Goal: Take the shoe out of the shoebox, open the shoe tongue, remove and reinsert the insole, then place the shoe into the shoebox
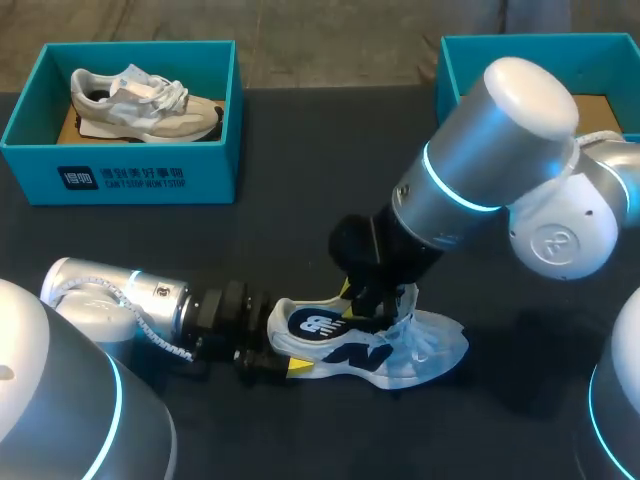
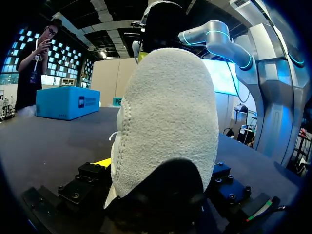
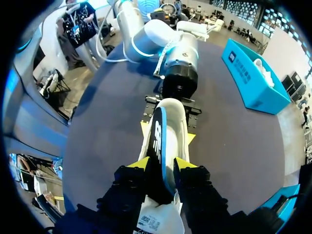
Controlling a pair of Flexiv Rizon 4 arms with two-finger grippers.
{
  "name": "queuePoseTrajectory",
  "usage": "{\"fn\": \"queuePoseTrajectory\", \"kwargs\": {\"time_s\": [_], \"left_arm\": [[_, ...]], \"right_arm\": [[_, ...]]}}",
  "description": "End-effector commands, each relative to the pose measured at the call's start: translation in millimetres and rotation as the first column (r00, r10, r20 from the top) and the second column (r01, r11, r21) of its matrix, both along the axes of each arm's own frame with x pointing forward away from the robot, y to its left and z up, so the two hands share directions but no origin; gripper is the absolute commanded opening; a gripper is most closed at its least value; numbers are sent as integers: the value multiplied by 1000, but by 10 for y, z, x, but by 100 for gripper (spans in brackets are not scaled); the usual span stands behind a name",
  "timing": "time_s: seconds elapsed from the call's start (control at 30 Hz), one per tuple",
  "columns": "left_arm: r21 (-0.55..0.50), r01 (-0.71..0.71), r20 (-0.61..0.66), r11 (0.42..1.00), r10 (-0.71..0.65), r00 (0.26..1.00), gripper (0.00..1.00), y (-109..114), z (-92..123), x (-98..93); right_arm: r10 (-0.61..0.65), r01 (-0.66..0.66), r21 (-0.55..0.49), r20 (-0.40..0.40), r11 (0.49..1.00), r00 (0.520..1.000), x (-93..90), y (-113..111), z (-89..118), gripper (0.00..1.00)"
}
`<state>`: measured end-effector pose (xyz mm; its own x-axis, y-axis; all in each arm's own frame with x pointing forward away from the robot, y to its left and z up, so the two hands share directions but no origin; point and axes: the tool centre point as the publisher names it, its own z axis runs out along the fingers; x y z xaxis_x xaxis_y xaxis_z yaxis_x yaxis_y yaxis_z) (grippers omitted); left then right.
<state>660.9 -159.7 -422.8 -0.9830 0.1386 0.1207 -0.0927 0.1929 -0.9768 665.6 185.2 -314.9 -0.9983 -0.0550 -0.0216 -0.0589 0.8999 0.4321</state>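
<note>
The left tool [image 1: 268, 355] is clamped on the heel of the shoe [image 1: 400, 350], with a yellow tip pressed to each side. The right tool [image 3: 162, 165] is set from above over the shoe's middle, its fingers narrowly spread at the opening, with the insole between them. The shoe, white with dark blue side panels and pale laces, is held upright on the table [image 1: 300, 230], near and central, toe to the right. A beige shoe [image 1: 140, 100] is seen in the shoebox [image 1: 120, 180] at far left.
</note>
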Motion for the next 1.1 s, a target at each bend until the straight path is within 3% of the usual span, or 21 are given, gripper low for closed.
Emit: {"fn": "queuePoseTrajectory", "kwargs": {"time_s": [0.03,0.23,0.3,0.33,0.63,1.1], "left_arm": [[2,-3,-1,1000,3,1000,0,4,-26,9],[2,-3,-1,1000,3,1000,0,4,-26,9],[2,-3,-1,1000,3,1000,0,4,-26,9],[2,-3,-1,1000,3,1000,0,4,-26,9],[2,-3,-1,1000,3,1000,0,4,-26,9],[2,-3,-1,1000,3,1000,0,4,-26,9]], "right_arm": [[12,-12,-5,-18,1000,1000,41,72,-57,27],[18,-19,-8,-36,1000,999,59,105,-104,22],[14,-14,-12,-43,1000,999,64,104,-116,12],[13,-14,-11,-44,1000,999,67,103,-120,0],[31,-31,-1,-63,1000,998,94,74,-73,0],[45,-44,9,-58,999,997,103,-222,312,0]]}}
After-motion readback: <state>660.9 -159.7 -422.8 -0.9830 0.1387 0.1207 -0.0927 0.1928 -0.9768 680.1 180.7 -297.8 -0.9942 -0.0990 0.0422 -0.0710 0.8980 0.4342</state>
